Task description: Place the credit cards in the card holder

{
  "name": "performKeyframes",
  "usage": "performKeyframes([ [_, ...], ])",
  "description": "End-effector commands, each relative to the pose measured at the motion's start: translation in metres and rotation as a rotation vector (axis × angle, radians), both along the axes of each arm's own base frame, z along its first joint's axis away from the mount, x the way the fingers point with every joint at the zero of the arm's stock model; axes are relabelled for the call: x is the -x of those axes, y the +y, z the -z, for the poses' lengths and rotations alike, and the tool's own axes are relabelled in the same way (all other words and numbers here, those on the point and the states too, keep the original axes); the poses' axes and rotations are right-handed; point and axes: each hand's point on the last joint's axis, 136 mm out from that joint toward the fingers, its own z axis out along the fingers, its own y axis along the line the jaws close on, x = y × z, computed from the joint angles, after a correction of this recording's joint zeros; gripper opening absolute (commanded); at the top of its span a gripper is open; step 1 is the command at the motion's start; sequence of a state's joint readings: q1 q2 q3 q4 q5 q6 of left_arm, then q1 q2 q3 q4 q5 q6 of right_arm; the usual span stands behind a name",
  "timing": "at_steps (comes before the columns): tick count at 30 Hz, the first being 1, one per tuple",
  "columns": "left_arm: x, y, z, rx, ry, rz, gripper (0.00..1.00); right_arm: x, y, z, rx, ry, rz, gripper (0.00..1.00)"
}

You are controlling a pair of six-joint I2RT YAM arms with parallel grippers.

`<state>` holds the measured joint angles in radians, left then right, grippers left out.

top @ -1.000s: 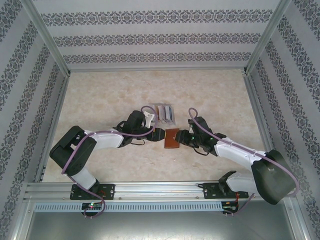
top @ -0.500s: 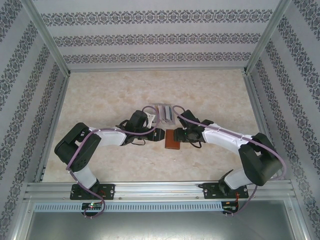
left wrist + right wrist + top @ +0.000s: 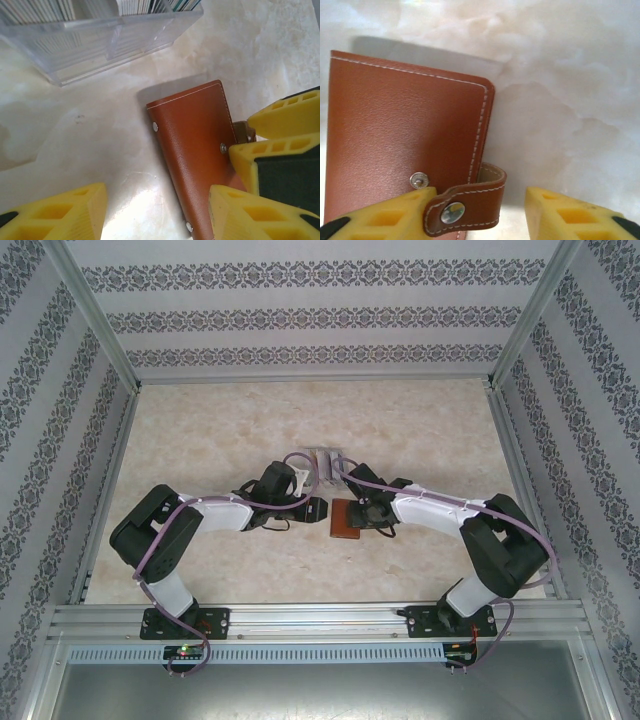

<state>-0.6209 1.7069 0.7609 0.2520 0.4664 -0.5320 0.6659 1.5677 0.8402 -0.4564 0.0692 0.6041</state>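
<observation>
**A:** From above, where does the wallet sit?

**B:** The small reddish-brown leather card holder [image 3: 344,520] lies closed and flat on the beige marbled tabletop [image 3: 220,420], about mid-table. The left gripper [image 3: 318,508] is at its left edge and the right gripper [image 3: 360,511] at its right edge. Just on its far side stands a clear plastic slotted rack [image 3: 328,465].

**A:** And the left wrist camera?

**B:** The card holder [image 3: 192,145] lies slantwise. The left gripper [image 3: 155,215] stands wide and holds nothing. One yellow finger [image 3: 55,215] is over bare tabletop, the other is at the holder's corner, and I cannot tell whether it touches. The right gripper's yellow fingers [image 3: 287,115] come in from the right, with the leather strap between them. Beyond the holder, the rack [image 3: 100,45] holds thin pale plastic cards [image 3: 145,6] standing on edge.

**A:** The right wrist camera?

**B:** The holder's [image 3: 405,125] snap tab [image 3: 465,200] is folded over the cover. The right gripper [image 3: 477,217] is partly open around that tab. One finger [image 3: 380,217] touches the tab's end and the other [image 3: 570,215] stands clear of it, with bare tabletop between.
</observation>
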Motion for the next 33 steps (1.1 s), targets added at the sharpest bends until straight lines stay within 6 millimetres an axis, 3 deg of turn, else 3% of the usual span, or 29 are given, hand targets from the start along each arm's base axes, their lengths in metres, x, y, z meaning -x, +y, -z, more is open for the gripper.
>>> performKeyframes([
  [1,-0.001,-0.002,0.001,-0.022,-0.001,-0.005,0.56,-0.003,-0.008,-0.013,0.06,-0.038,0.012,0.48],
  [4,-0.001,-0.002,0.0,-0.02,-0.002,-0.006,0.56,-0.004,-0.006,-0.024,0.025,-0.076,0.005,0.5],
  [8,-0.002,0.001,0.001,-0.031,-0.009,-0.013,0.56,-0.007,-0.02,-0.033,0.063,-0.109,0.023,0.5],
  [17,0.0,-0.002,0.0,-0.029,-0.011,0.002,0.56,-0.008,-0.029,-0.025,0.076,-0.085,0.046,0.33],
  [20,0.0,-0.002,-0.001,-0.04,-0.023,0.003,0.56,-0.007,-0.026,-0.029,0.059,-0.081,0.035,0.24],
  [24,0.002,-0.004,-0.002,-0.035,-0.021,0.014,0.53,-0.007,-0.013,-0.032,-0.048,-0.098,0.019,0.0],
  [30,0.005,-0.01,-0.008,-0.008,-0.027,0.034,0.52,-0.007,-0.002,-0.041,-0.178,-0.104,0.027,0.0],
  [33,0.006,-0.013,-0.014,0.004,-0.049,0.044,0.58,-0.007,-0.003,-0.051,-0.226,-0.112,0.045,0.0],
])
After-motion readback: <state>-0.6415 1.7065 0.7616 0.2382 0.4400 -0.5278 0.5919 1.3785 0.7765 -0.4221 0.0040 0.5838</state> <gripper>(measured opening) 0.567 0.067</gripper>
